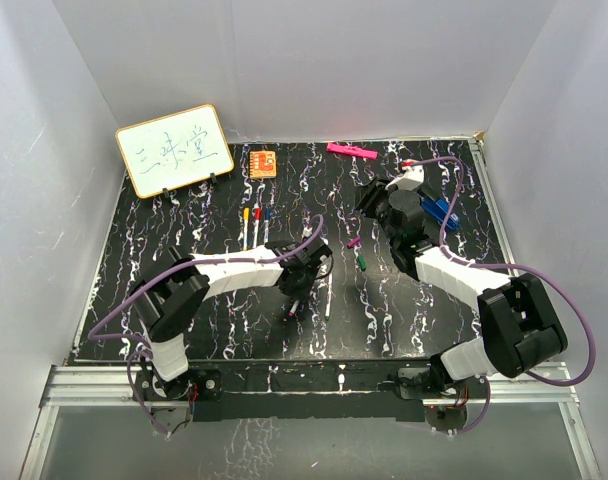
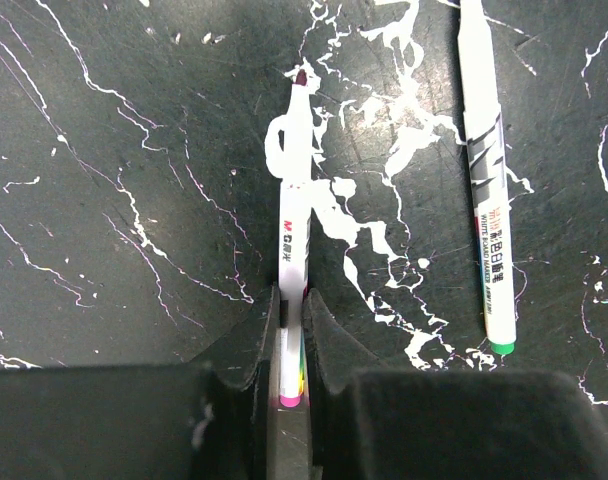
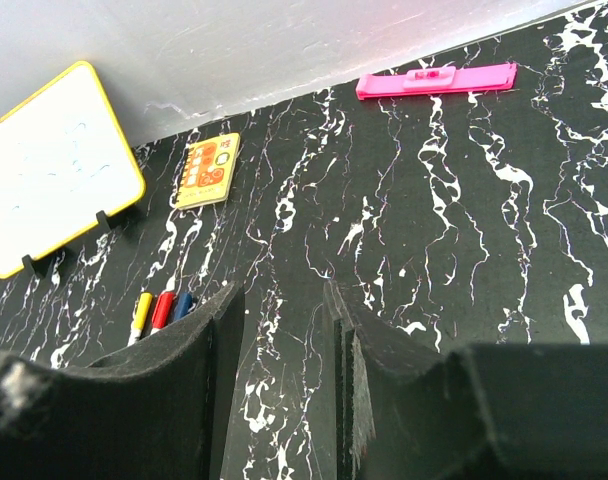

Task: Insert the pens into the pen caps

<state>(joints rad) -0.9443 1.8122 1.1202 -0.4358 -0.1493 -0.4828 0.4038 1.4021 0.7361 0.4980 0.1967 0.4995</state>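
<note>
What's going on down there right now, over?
Left gripper shut on purple pen. Right gripper open, empty. Purple cap, green cap lie loose. Green pen beside, not in the way.

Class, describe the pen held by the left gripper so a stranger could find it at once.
On the black marbled table, find the left gripper near the middle. The purple-tipped pen pinched in its jaws is the one. Unlike the green-ended pen lying free beside it, also white, it has a dark purple tip and a magenta end.
</note>
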